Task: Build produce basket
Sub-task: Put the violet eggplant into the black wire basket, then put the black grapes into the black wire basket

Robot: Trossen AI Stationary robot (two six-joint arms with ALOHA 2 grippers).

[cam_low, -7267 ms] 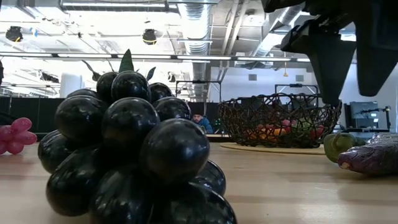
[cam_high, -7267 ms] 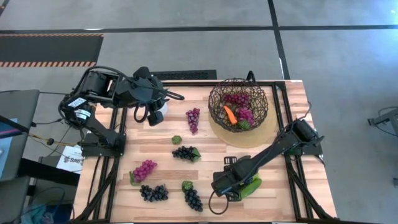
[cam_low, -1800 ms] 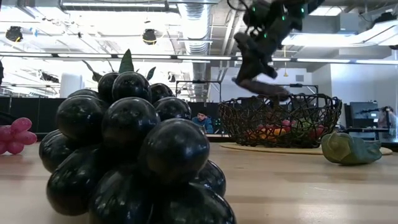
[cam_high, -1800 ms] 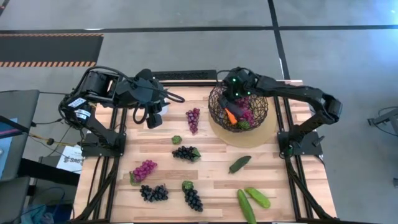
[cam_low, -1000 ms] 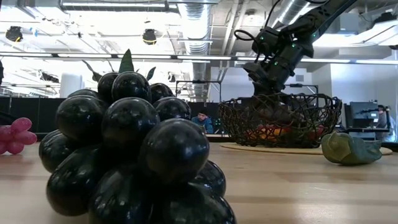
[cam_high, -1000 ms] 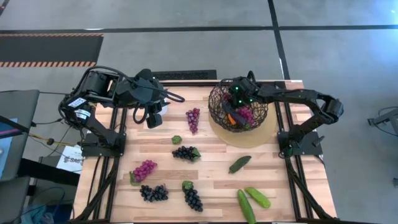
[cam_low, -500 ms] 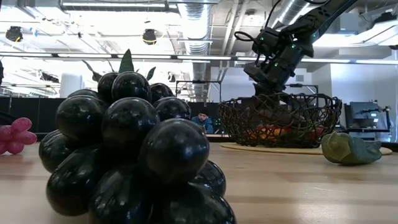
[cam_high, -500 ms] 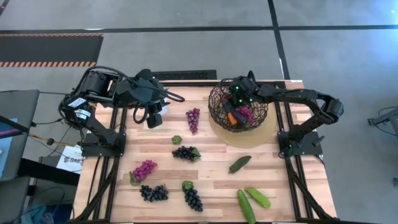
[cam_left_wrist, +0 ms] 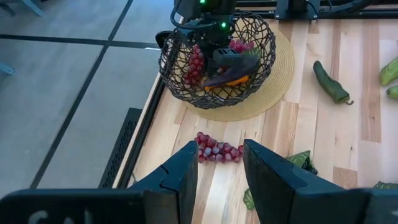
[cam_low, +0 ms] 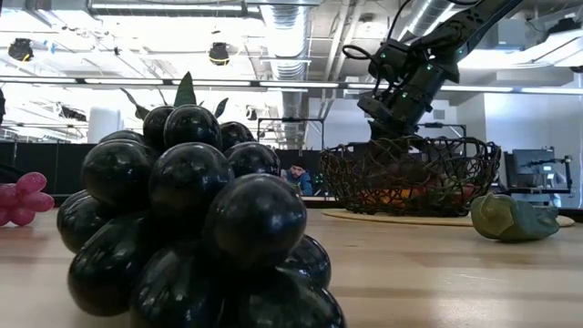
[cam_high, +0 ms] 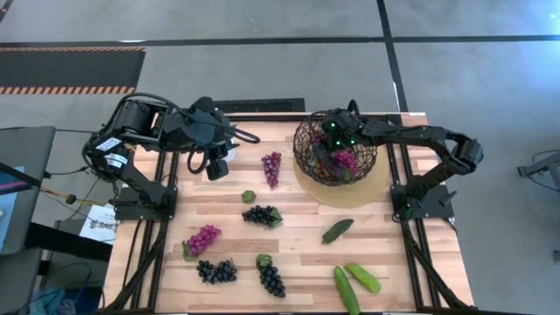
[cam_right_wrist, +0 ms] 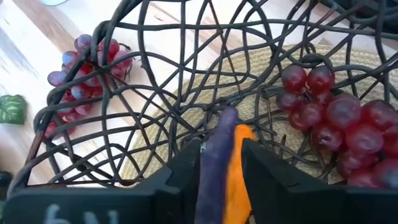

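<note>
The dark wire basket (cam_high: 302,144) stands on a tan disc at the table's far right and holds magenta grapes (cam_right_wrist: 336,115), an orange carrot (cam_right_wrist: 239,180) and the dark eggplant (cam_left_wrist: 233,64). My right gripper (cam_high: 331,156) reaches down inside the basket, shut on the eggplant (cam_right_wrist: 216,162). My left gripper (cam_high: 213,164) hangs open over the far left of the table and touches nothing. A purple grape bunch (cam_left_wrist: 214,151) lies on the wood beyond its fingers. My right gripper pinches the eggplant's purple body (cam_right_wrist: 214,171) between its two fingers, slanting down from above over the basket's right rim. The eggplant runs along the fingers. It lies inside the basket beside and over the carrot, with its free end (cam_right_wrist: 229,117) toward the basket's woven floor.
On the wood lie a purple bunch (cam_high: 272,166), a black bunch (cam_high: 261,214), a magenta bunch (cam_high: 203,238) and two more black bunches (cam_high: 217,270) (cam_high: 270,278). A dark green piece (cam_high: 337,231) and two cucumbers (cam_high: 346,289) (cam_high: 363,277) lie near right. Bare wood shows between them.
My right gripper came over with the eggplant from the table's near right into the basket. It has kept almost still there for the last second, with the eggplant low among the grapes and carrot.
</note>
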